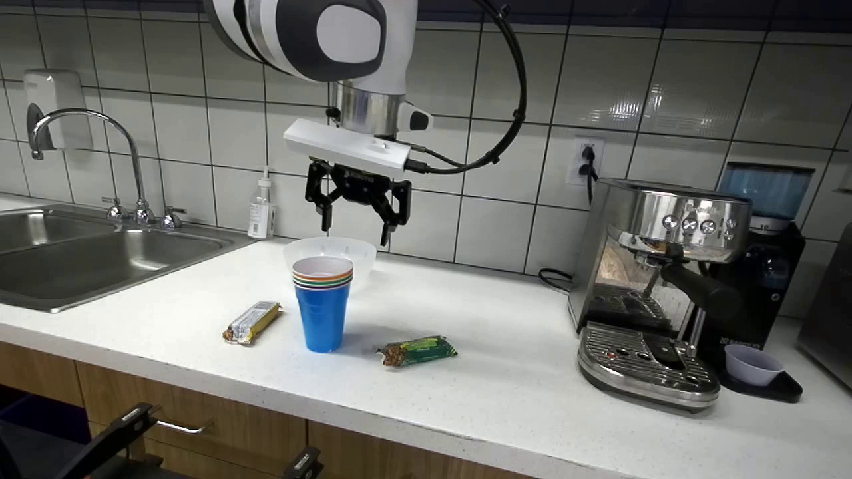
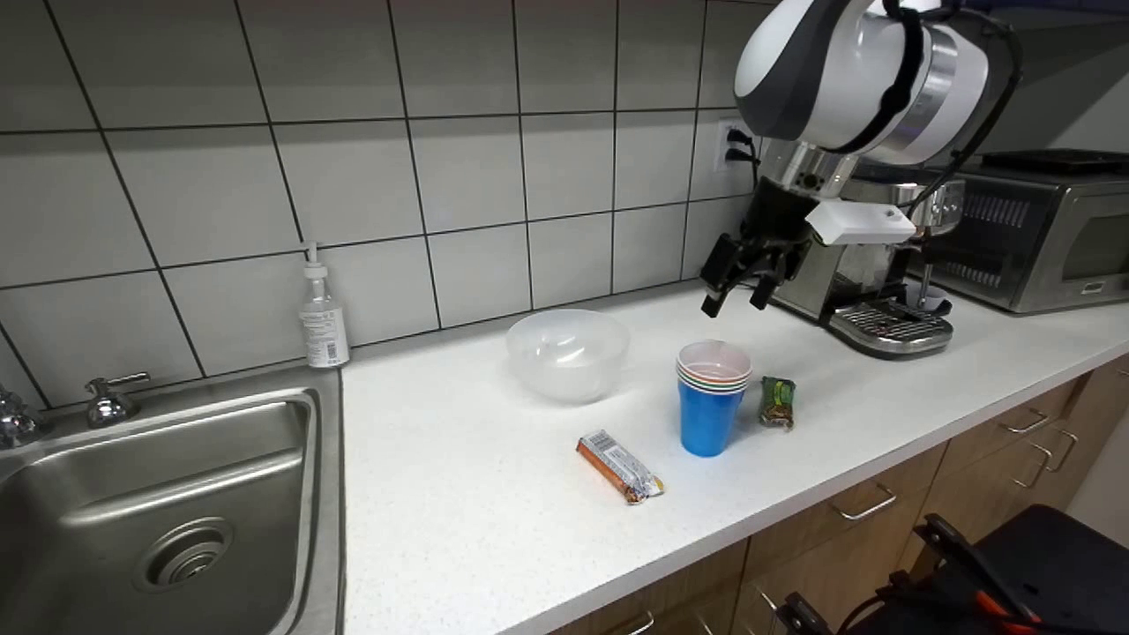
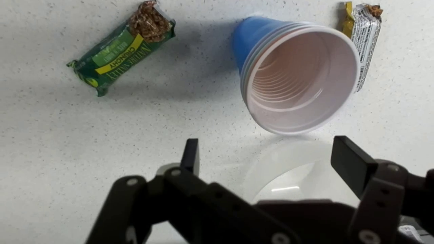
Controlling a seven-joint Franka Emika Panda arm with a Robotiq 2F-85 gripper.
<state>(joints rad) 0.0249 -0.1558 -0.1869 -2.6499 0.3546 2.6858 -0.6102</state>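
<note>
My gripper [image 1: 356, 234] hangs in the air above the counter, open with nothing between its fingers, in both exterior views. Below and nearest to it are a stack of blue cups [image 1: 323, 319] standing upright and a translucent bowl [image 2: 569, 357] behind the stack. In the wrist view, the cups' pale inside [image 3: 305, 78] lies just beyond the fingertips, and part of the bowl [image 3: 271, 176] shows between them. A green granola bar packet [image 3: 118, 54] lies on one side of the stack. On the opposite side lies a silver, yellow and orange bar packet [image 2: 620, 467].
A steel espresso machine [image 1: 679, 226] and a black grinder [image 1: 765, 279] stand on the counter [image 1: 499, 399], with a microwave [image 2: 1050, 229] beyond. At the opposite end are a sink [image 2: 322, 494], its faucet [image 1: 136, 159] and a soap bottle [image 2: 323, 326]. A tiled wall [image 2: 467, 168] backs the counter.
</note>
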